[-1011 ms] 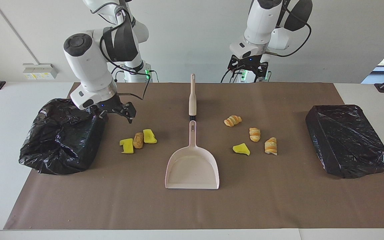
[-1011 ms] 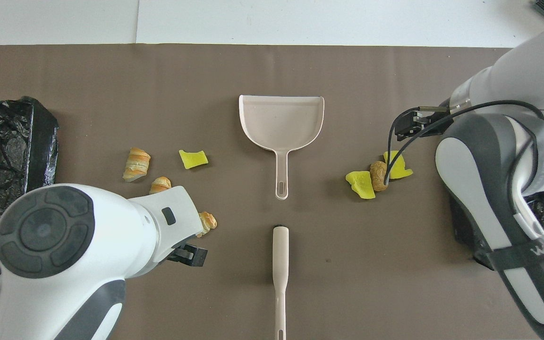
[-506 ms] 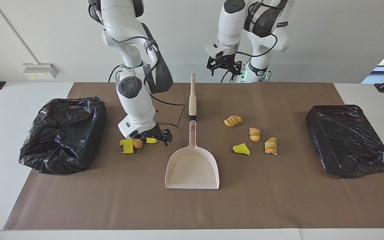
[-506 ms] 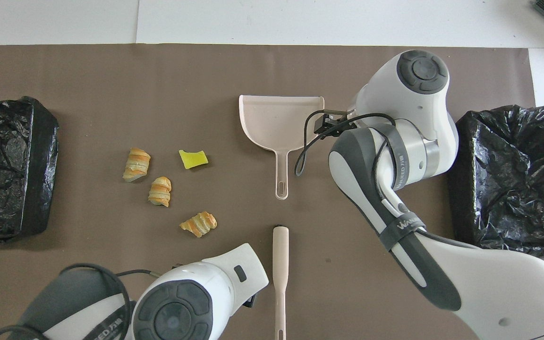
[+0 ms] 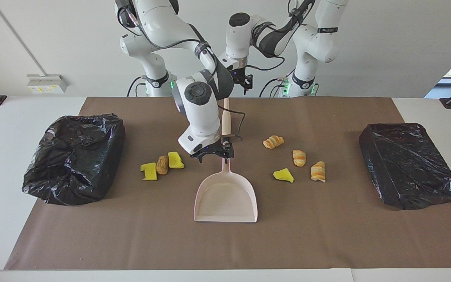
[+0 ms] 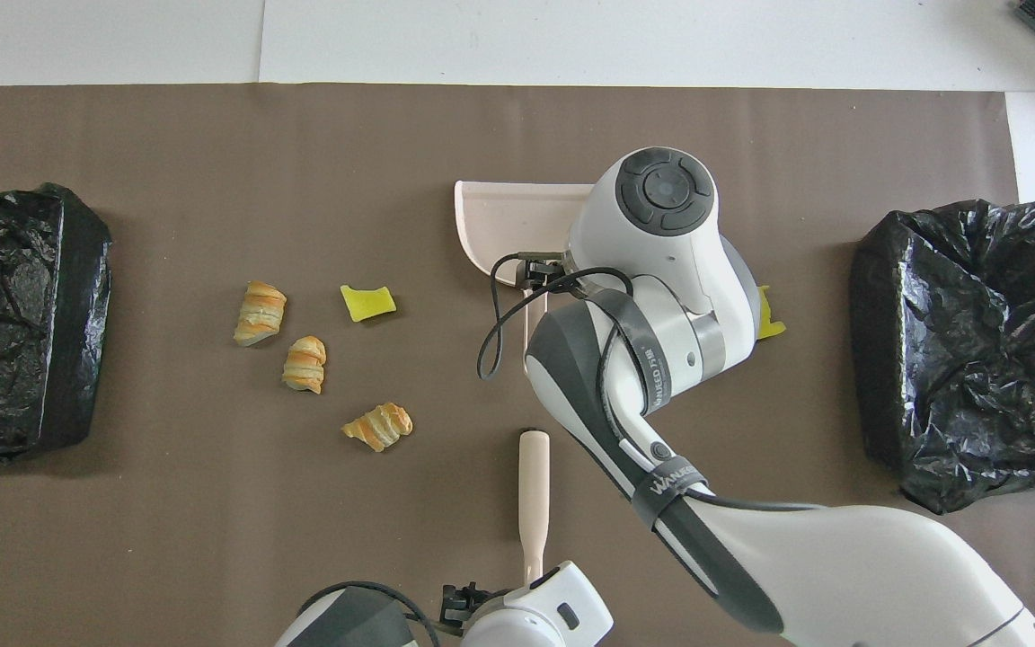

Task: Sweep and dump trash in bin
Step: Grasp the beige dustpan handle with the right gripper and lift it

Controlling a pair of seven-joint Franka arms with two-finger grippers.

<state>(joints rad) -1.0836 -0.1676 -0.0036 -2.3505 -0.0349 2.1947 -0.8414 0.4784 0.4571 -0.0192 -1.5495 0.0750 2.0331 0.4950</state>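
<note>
The right gripper (image 5: 211, 153) is poised over the dustpan (image 5: 226, 197) handle at mid-table, jaws parted, nothing held, presumably to grasp it. The left gripper (image 5: 245, 83), its fingers unreadable, hovers over the brush (image 6: 533, 490) near the robots' edge. Trash (image 5: 162, 165) lies unswept beside it.

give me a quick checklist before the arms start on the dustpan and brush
1. Right gripper over the dustpan handle: ok; contact cannot tell.
2. Left gripper over the robots' end of the brush: ok; not down on it yet.
3. Dustpan flat, mouth pointing away from the robots: ok.
4. Trash on the mat: sponge chunks and bread toward the right arm's end, croissants and one chunk toward the left arm's: ok.
5. Open bin at the right arm's end: ok.
6. Dustpan holds no trash: ok.
</note>
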